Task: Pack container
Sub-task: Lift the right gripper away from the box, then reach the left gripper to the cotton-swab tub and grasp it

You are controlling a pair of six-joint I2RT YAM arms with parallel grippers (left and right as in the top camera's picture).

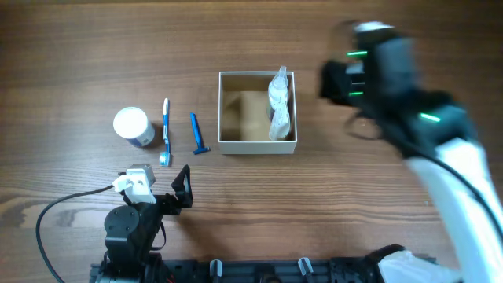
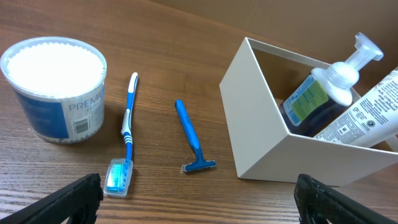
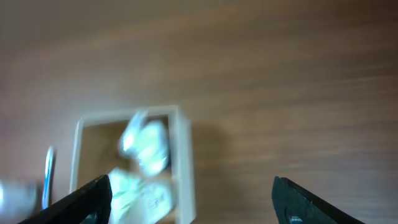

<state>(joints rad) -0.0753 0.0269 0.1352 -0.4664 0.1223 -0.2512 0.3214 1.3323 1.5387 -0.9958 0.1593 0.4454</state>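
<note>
The left end effector (image 2: 199,202) sits low over the brown wooden worktop (image 1: 354,212), fingers spread wide, holding nothing. Ahead of it lie a blue plastic razor (image 2: 191,138), a blue-and-white toothbrush (image 2: 127,134) and a round white-lidded jar (image 2: 55,87). The right end effector (image 3: 196,202), blurred, is equally wide apart and empty. The square white-walled cardboard container (image 1: 258,146) stands mid-worktop, just right of the razor, holding a white pump bottle (image 2: 323,93) and a white tube (image 2: 367,112) along its right wall.

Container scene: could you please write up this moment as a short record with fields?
Container: open-topped, holds pump bottle and tube
Outside, to its left: razor, toothbrush, round jar
Left claw: open, empty, short of the toothbrush
Right claw: open, empty, view blurred
</note>
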